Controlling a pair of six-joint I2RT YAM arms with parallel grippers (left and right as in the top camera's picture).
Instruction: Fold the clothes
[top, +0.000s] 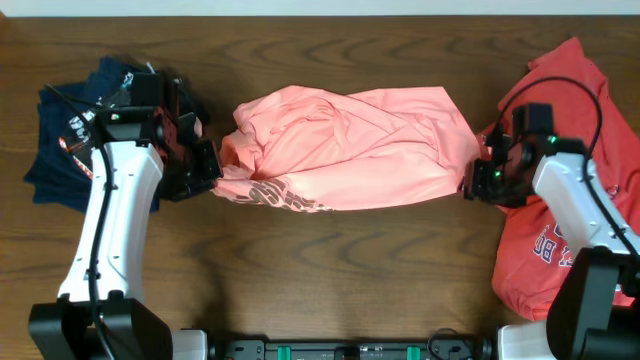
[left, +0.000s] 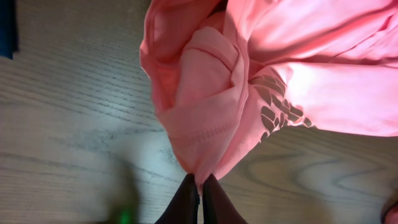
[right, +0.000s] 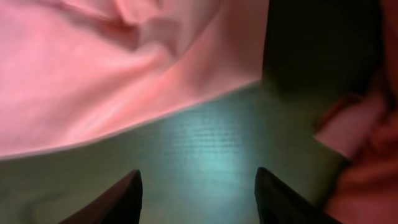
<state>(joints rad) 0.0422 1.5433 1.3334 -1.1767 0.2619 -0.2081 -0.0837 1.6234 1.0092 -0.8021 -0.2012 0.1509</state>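
Observation:
The salmon-pink T-shirt (top: 340, 150) lies bunched across the middle of the table, dark lettering (top: 290, 197) along its front-left edge. My left gripper (top: 212, 168) sits at the shirt's left end. In the left wrist view that gripper (left: 200, 182) is shut on a pinched fold of the pink shirt (left: 249, 81). My right gripper (top: 472, 185) is at the shirt's right end. Seen from the right wrist, this gripper (right: 198, 177) stands open over bare table, with the pink shirt's hem (right: 112, 81) lying just beyond the fingertips, not between them.
A darker coral-red shirt (top: 570, 170) with white print lies at the right edge, under my right arm. Navy garments (top: 80, 130) are piled at the far left behind my left arm. Bare wooden table (top: 330, 280) runs along the front.

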